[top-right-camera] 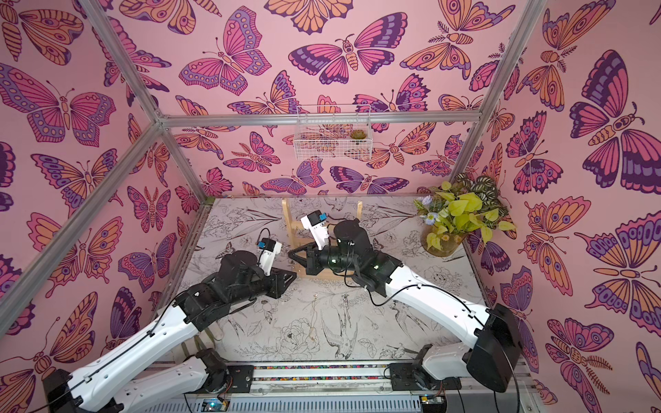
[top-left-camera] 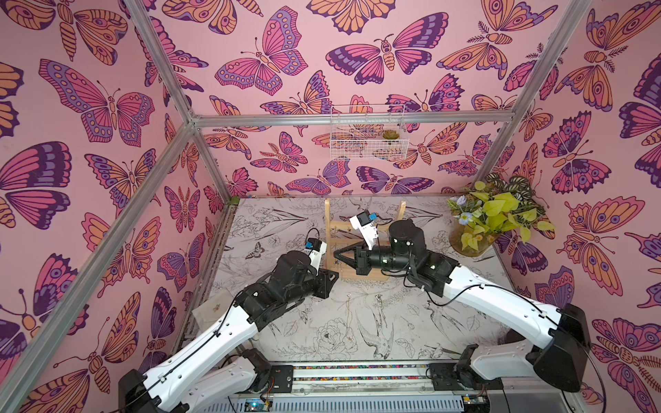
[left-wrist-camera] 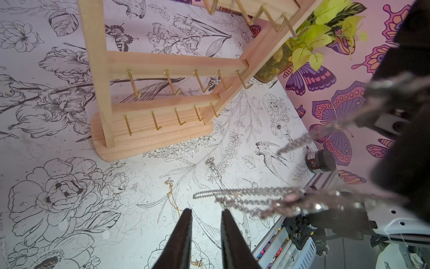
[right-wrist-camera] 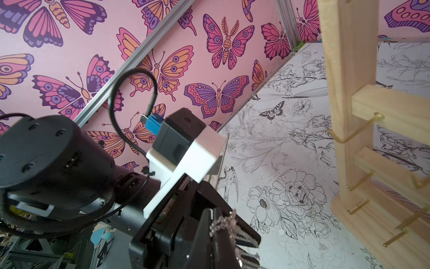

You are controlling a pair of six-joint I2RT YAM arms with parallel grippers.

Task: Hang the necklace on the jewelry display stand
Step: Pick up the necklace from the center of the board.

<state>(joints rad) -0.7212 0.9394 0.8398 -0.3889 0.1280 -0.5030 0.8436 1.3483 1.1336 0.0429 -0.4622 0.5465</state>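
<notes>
See left gripper [left-wrist-camera: 206,210] fingers parted above the necklace [left-wrist-camera: 172,198], lying slack on table [left-wrist-camera: 69,144] just in front of jewelry display stand [left-wrist-camera: 162,65] base; can't tell if touching. See right gripper [top-left-camera: 338,254] clenched on silvery chain [left-wrist-camera: 244,192], dangling near the stand.

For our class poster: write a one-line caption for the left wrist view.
Left tool, jaws parted, over the gold necklace on the table; wooden stand beyond, silvery chain dangling close.

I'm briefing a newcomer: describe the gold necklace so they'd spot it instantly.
Find the pale wooden jewelry display stand. The necklace lies flat in front of its base. It is thread-thin gold with a small cross, unlike the silvery chain beside it.
</notes>
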